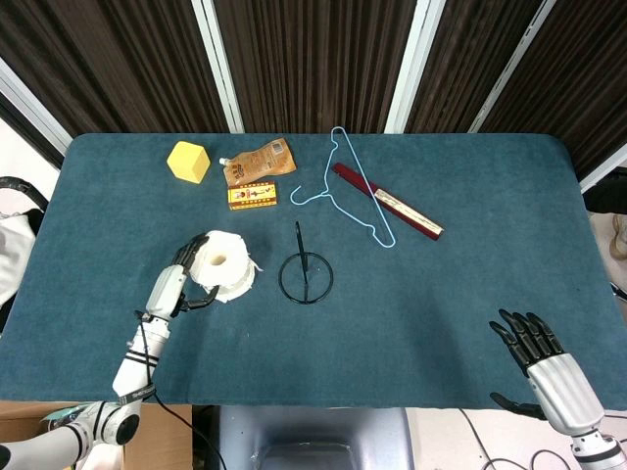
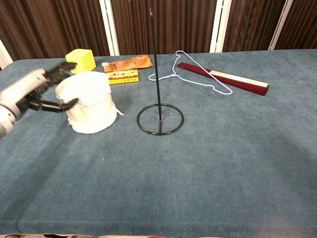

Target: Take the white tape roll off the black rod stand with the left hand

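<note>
- Wrapping around the white tape roll (image 2: 89,102) with the left hand (image 2: 35,91), dark fingers (image 2: 63,68) curling along its far and near sides.
- Resting the roll flat on the blue table (image 2: 223,163), hole facing up, just beside the black rod stand (image 2: 159,115) on its left, not touching it.
- Standing bare now: nothing sitting on the rod or inside the ring at its foot.
- Looking nearly done, then: roll off the stand and down on the table, with only letting go and pulling the hand away left to do.
- Waiting far off at the near right corner with the right hand (image 1: 537,351), fingers spread and holding nothing.
- Lying further back: a yellow block (image 1: 188,162), a brown pouch (image 1: 260,160), a small yellow box (image 1: 253,196), a light blue hanger (image 1: 358,190) and a dark red case (image 1: 387,201).
</note>
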Controlling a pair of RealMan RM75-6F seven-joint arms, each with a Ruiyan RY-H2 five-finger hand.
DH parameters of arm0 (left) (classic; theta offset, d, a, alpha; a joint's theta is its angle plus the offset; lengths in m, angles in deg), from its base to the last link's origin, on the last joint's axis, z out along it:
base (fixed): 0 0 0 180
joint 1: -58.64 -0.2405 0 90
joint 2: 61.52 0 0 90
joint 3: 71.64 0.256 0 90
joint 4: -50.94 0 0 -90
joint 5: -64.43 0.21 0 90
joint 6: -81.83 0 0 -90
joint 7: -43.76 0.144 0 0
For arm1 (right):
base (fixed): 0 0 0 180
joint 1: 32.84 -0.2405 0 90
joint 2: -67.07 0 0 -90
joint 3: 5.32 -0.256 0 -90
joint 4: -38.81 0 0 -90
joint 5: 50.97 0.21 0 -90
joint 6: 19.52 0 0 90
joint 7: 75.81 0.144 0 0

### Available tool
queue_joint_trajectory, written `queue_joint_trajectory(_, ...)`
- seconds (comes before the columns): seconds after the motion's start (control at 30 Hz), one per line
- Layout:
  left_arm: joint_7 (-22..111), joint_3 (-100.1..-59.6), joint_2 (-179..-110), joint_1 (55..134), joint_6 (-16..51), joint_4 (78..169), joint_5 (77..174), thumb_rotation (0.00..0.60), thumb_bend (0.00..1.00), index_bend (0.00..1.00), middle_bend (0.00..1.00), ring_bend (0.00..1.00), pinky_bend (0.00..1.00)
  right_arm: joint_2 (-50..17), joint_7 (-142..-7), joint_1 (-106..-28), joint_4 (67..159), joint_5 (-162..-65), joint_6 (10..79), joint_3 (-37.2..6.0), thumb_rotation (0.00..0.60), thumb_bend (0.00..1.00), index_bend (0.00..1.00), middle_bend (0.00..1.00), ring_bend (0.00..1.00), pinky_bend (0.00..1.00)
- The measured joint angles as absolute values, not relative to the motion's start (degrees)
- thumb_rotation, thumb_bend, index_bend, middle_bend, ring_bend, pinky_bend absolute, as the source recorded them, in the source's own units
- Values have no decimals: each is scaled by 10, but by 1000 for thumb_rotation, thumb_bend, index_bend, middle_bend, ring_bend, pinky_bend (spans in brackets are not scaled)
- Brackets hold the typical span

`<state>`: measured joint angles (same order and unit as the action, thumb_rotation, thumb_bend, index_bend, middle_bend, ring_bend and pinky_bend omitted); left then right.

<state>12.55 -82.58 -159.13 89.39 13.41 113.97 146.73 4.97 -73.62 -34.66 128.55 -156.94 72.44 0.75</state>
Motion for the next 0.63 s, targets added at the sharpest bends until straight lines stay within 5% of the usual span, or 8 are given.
queue_joint_trajectory(0.23, 152, -798, -1512, 848, -8, 1212, 1543, 600, 367, 0, 0, 0, 7, 46, -749, -346, 1287, -1570, 722, 8, 600, 64, 0, 0, 0, 0)
queue_joint_trajectory(0.5, 296, -652, -1408, 722, -128, 1285, 1675, 600, 371, 0, 0, 0, 5, 35, -787, -349, 1294, -1577, 706, 11, 600, 65, 0, 0, 0, 0)
queue_joint_trajectory(0.63, 364, -630, -1379, 699, -135, 1296, 1692, 600, 374, 0, 0, 0, 5, 29, -805, -351, 1298, -1588, 693, 17, 600, 65, 0, 0, 0, 0)
